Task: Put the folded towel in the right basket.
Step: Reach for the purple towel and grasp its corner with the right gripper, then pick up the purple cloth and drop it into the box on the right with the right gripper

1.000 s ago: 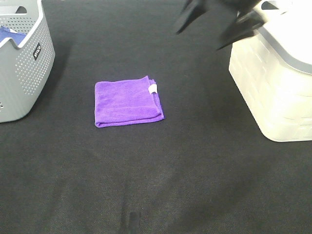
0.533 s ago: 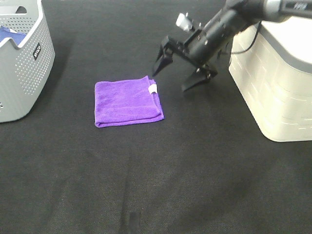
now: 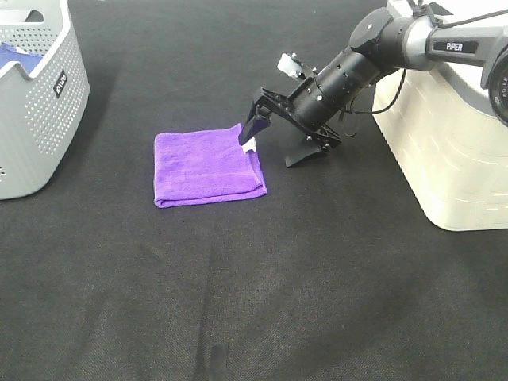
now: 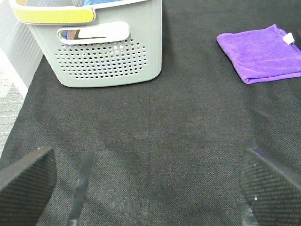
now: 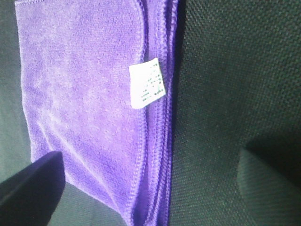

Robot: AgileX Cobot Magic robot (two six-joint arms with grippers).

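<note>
The folded towel (image 3: pixel 208 167), purple, lies flat on the black mat (image 3: pixel 254 286) between the 2 baskets, nearer the grey left basket (image 3: pixel 36 119) and well apart from the white right basket (image 3: pixel 452 151). The right gripper (image 3: pixel 279 141) hangs low at the towel's edge with its 2 fingers (image 3: pixel 255 123) spread wide. One finger stands over the corner that bears the white label (image 3: pixel 248 144), and the other is over bare mat just beside the towel. In the right wrist view the hemmed edge of the towel (image 5: pixel 84 108) and its label (image 5: pixel 146 84) lie between the 2 dark fingertips (image 5: pixel 28 188). Whether either tip touches the cloth cannot be told. The print on the label is too small to read. Both baskets are cut off by the edges of the high view. Only part of the inside of the right one is seen, and the left one shows only a scrap of blue cloth (image 3: pixel 20 57). The left gripper (image 4: pixel 148 188) appears only in its own wrist view, its fingers wide apart over bare mat, far from the towel (image 4: pixel 263 59).
</note>
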